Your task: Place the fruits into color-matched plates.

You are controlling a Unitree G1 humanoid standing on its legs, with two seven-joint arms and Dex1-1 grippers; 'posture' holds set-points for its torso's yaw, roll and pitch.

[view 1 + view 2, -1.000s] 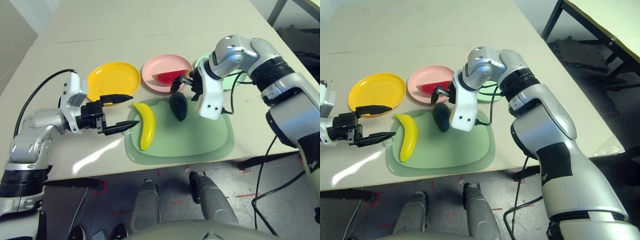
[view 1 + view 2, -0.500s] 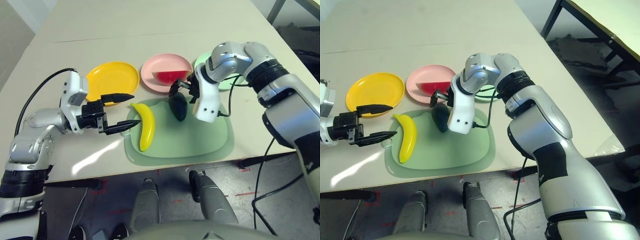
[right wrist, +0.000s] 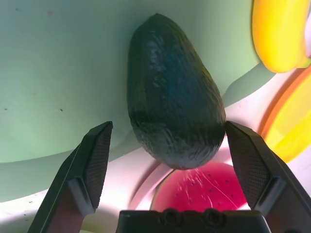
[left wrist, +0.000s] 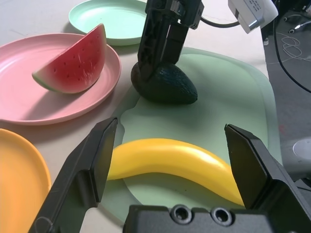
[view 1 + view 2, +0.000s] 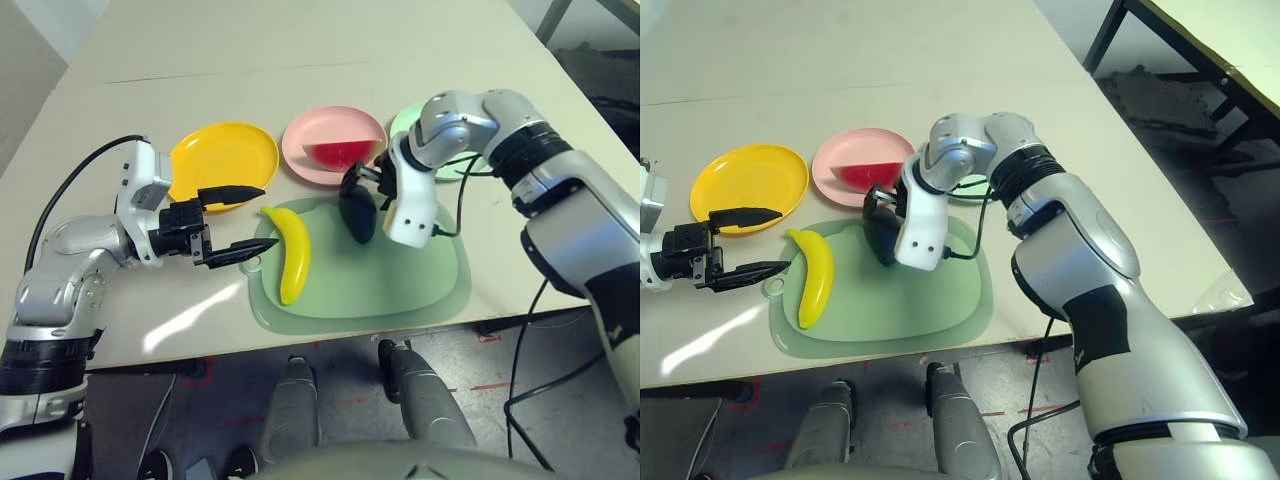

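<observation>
Straddling the avocado (image 3: 172,102) at the mat's (image 5: 400,285) far edge — right hand (image 5: 360,182) released, left hand (image 5: 240,223) spread beside banana (image 5: 292,252).

Beige tabletop (image 5: 300,40). Pale green mat (image 5: 400,285) carries a yellow banana (image 5: 291,250) and dark green avocado (image 5: 357,216). Beyond the mat: yellow plate (image 5: 215,155), pink plate (image 5: 320,130) with red, green-rinded watermelon (image 5: 341,154), mint plate (image 5: 405,122).

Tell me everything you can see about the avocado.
The avocado is a dark green, pear-shaped toy with a pebbled, plastic-looking skin. It lies on its side on the pale green mat, near the mat's far edge, beside the pink plate. The right tool, open, straddles its wider end, one finger on each side; contact cannot be told.
</observation>
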